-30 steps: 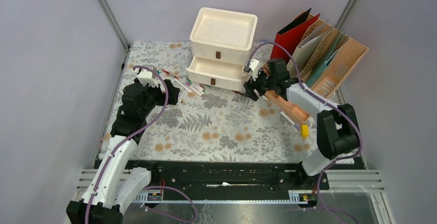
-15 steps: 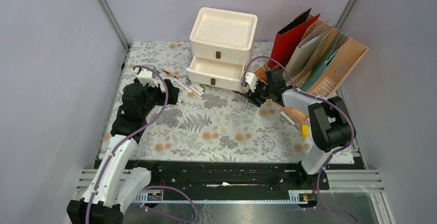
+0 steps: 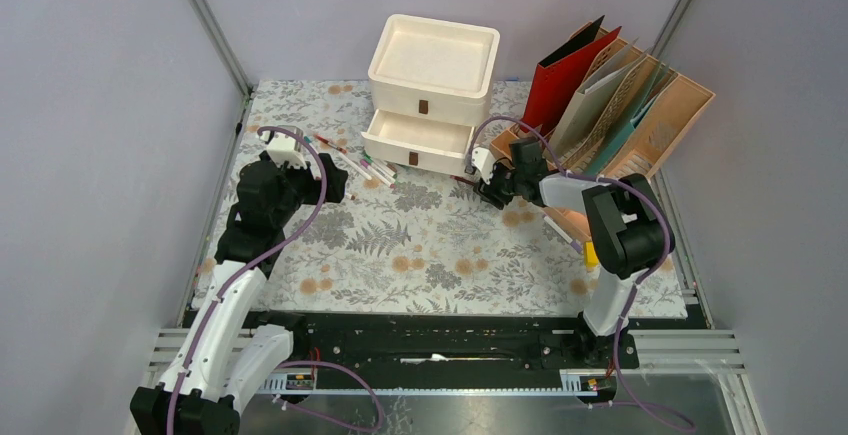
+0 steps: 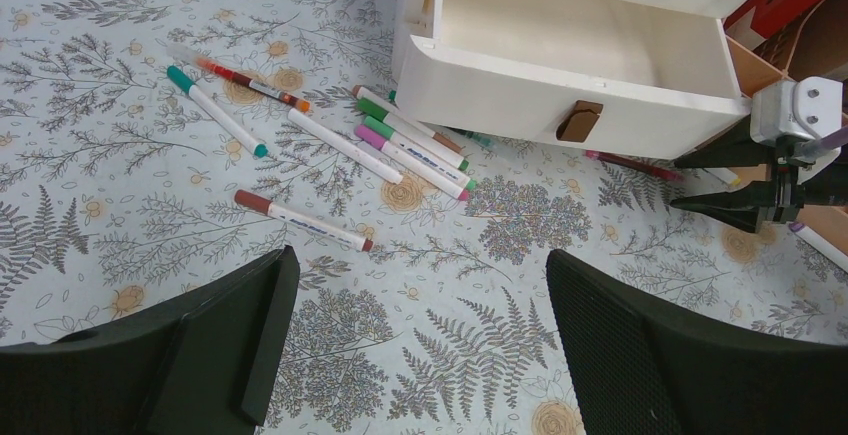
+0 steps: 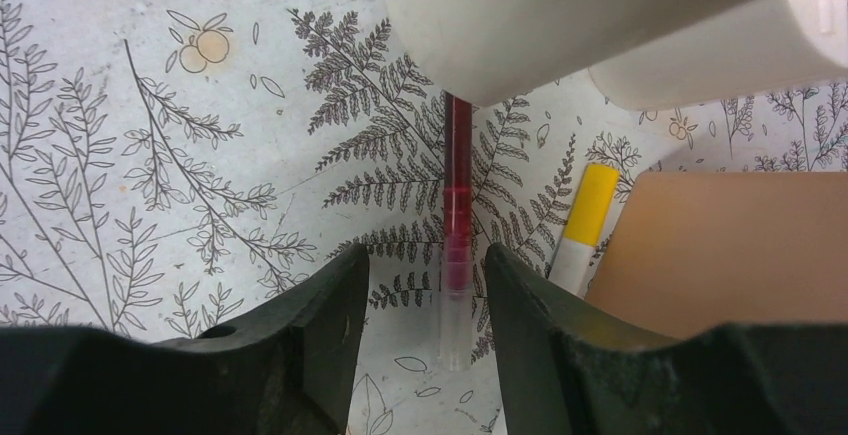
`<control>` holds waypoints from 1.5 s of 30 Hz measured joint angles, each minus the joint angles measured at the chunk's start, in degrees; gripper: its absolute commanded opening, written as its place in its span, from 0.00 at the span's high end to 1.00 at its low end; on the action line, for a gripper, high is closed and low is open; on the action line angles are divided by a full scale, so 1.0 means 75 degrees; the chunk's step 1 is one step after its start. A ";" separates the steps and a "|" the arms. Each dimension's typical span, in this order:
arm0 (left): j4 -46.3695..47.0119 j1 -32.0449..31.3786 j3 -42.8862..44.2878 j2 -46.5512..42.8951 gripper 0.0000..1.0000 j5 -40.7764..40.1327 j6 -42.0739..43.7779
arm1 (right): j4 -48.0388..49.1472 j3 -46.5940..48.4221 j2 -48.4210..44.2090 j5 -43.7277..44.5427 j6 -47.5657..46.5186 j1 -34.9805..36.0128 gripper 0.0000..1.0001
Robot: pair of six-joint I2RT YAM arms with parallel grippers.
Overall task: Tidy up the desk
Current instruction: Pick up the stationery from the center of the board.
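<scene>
You're looking at the desk (image 3: pixel 430 255), its fern-and-flower print filling the middle of the top view. At about 9 o'clock your left gripper (image 4: pixel 415 275) is hanging over the desk with its fingers spread wide, holding nothing. At 2 o'clock your right gripper (image 5: pixel 425 255) is straddling a dark red pen (image 5: pixel 458 185) lying on the desk. Its fingers are standing partly apart, with gaps showing on both sides of the pen. A yellow marker (image 5: pixel 585 215) is lying just beside the pen, at its 3 o'clock. Further out, at 11 o'clock, loose markers (image 4: pixel 400 150) are lying scattered before the open drawer (image 4: pixel 570 65) of a white drawer box (image 3: pixel 432 65). A file rack (image 3: pixel 640 125) is standing at 1 o'clock.
</scene>
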 measured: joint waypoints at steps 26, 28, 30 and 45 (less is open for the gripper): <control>0.0000 0.0047 0.0000 0.0003 0.01 0.0012 -0.0003 | -0.0860 0.0172 -0.0125 -0.0280 -0.0493 0.0003 0.90; 0.0000 0.0052 0.0000 0.0003 0.01 0.0026 -0.0006 | -0.1070 0.0169 -0.0184 -0.0286 -0.0533 0.0006 0.88; 0.0000 0.0052 0.0000 0.0003 0.01 0.0029 -0.0009 | -0.1300 0.0221 -0.0201 -0.0291 -0.0595 0.0012 0.86; 0.0000 0.0061 0.0000 0.0003 0.01 0.0041 -0.0015 | -0.2929 0.0498 -0.0347 0.0017 -0.2005 0.0781 0.81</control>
